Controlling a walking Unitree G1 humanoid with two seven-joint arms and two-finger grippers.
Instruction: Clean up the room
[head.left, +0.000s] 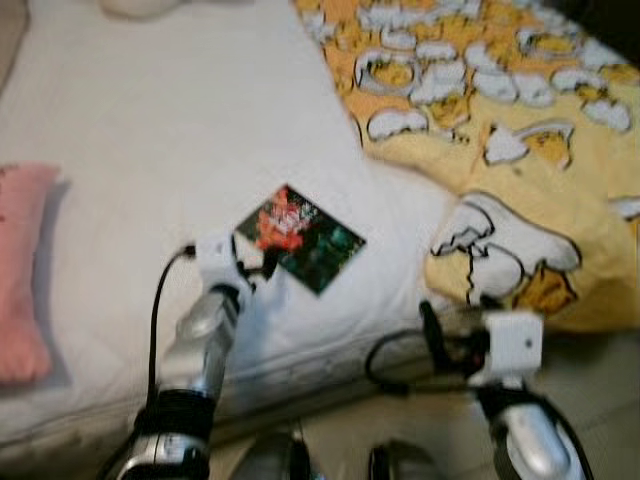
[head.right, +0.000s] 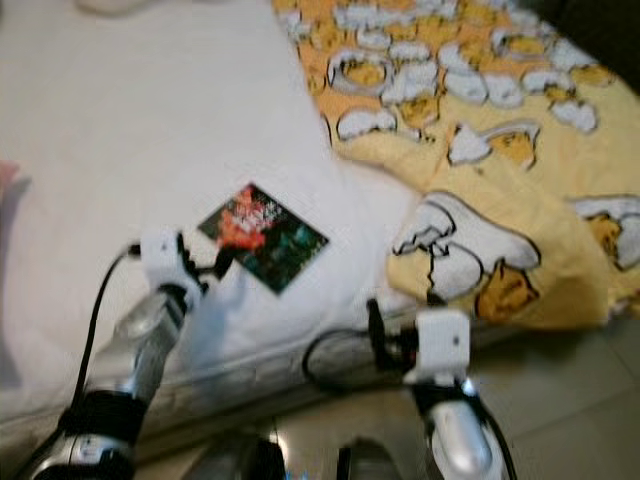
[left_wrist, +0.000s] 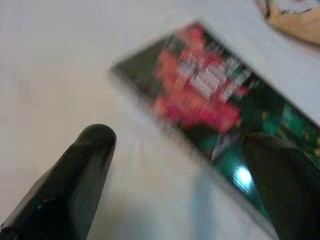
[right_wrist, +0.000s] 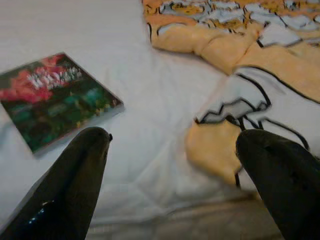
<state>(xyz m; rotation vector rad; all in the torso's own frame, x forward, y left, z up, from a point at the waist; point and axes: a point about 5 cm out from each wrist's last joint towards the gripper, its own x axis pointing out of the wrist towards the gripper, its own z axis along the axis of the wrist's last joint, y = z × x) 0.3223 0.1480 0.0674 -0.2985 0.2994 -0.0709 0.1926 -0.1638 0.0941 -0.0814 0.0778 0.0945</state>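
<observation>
A flat book (head.left: 300, 238) with a red and green cover lies on the white sheet of the bed (head.left: 150, 130), near its front edge. My left gripper (head.left: 262, 265) is open at the book's near corner. In the left wrist view one finger (left_wrist: 85, 165) rests over the bare sheet and the other (left_wrist: 285, 185) over the cover (left_wrist: 210, 95). My right gripper (head.left: 440, 335) is open at the bed's front edge. It is level with the folded end of a yellow cartoon-print blanket (head.left: 520, 150), with nothing between its fingers (right_wrist: 75, 180).
The yellow blanket (right_wrist: 235, 45) covers the right part of the bed and hangs over the edge. A pink pillow (head.left: 20, 260) lies at the left. Tiled floor (head.left: 600, 400) shows at lower right, beside my feet (head.left: 290, 460).
</observation>
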